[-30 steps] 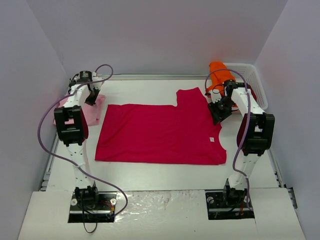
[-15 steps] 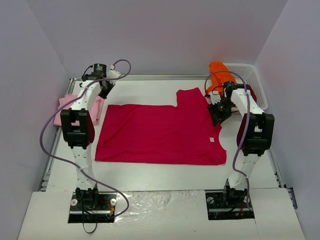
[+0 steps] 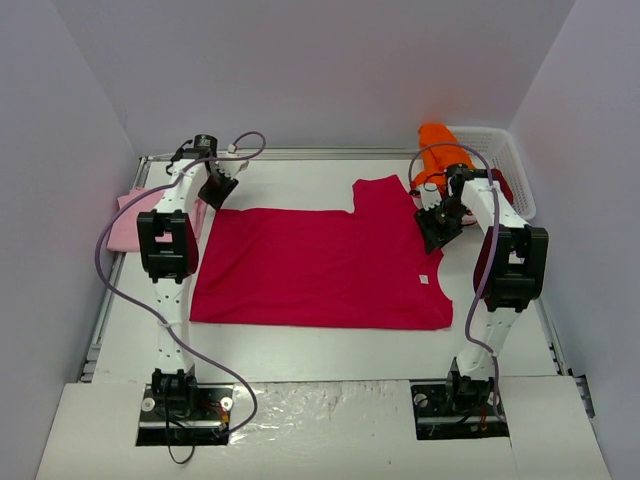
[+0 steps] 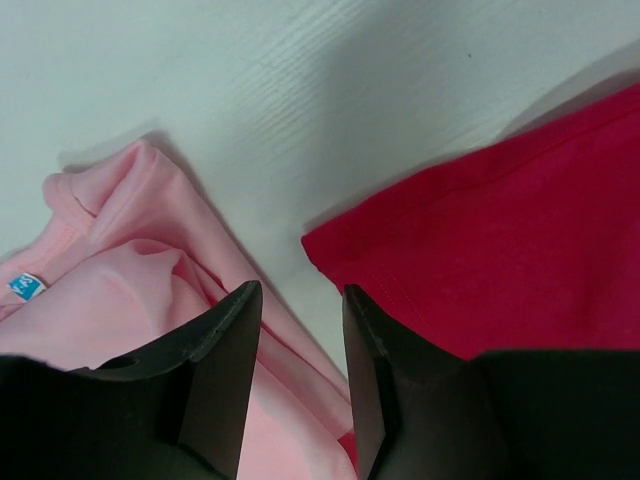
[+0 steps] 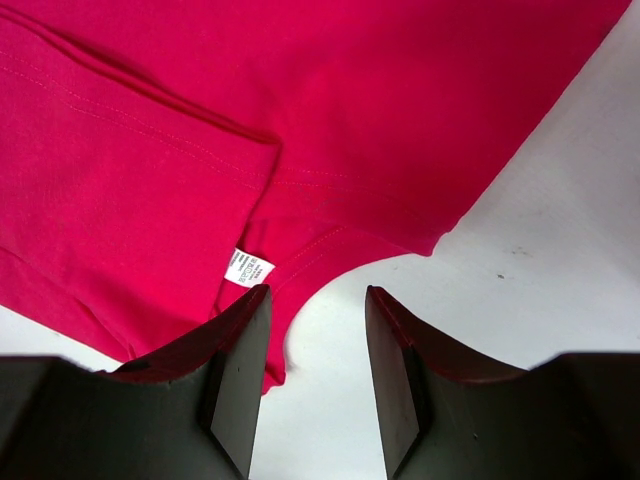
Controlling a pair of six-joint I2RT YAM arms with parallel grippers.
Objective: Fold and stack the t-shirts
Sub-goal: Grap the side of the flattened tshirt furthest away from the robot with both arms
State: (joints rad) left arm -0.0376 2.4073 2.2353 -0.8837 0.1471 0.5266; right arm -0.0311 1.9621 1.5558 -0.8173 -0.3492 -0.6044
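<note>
A white mesh basket (image 3: 519, 178) (plastic, it seems) stands in the far right corner of the pale table (image 3: 300, 345).

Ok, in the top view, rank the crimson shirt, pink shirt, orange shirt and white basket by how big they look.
1. Crimson shirt, by far.
2. White basket and pink shirt: look alike, both partly behind arms, so unranked.
3. Orange shirt, bunched up.

crimson shirt (image 3: 320, 268); pale pink shirt (image 3: 122, 228); orange shirt (image 3: 438, 145); white basket (image 3: 515, 175)
</note>
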